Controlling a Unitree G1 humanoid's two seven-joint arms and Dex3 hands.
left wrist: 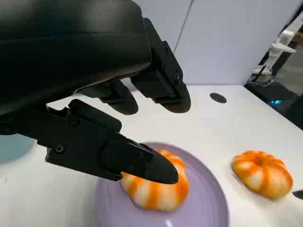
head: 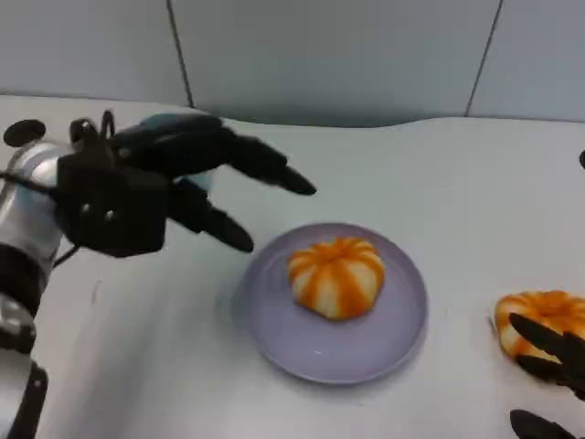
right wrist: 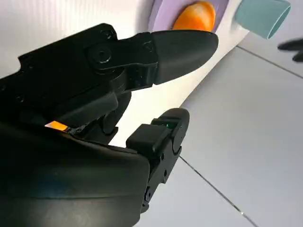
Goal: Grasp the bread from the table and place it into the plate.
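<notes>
A round bread with orange and white stripes (head: 335, 274) (left wrist: 156, 189) (right wrist: 194, 16) lies in the lavender plate (head: 366, 357) (left wrist: 208, 198) (right wrist: 158, 14) at the table's middle. My left hand (head: 137, 183) (left wrist: 94, 94) hovers above the table just left of the plate, fingers spread and holding nothing. A second striped bread (head: 539, 315) (left wrist: 262, 172) (right wrist: 57, 126) sits on the table to the right of the plate. My right hand (head: 548, 366) (right wrist: 109, 118) is at it, fingers apart and reaching over its near side, without a clear grip.
A light blue cup (right wrist: 262, 16) (left wrist: 14, 146) stands at the table's far left, behind my left hand. Small black discs (head: 23, 133) (left wrist: 218, 98) mark the white tabletop. Grey wall panels rise beyond the table's far edge.
</notes>
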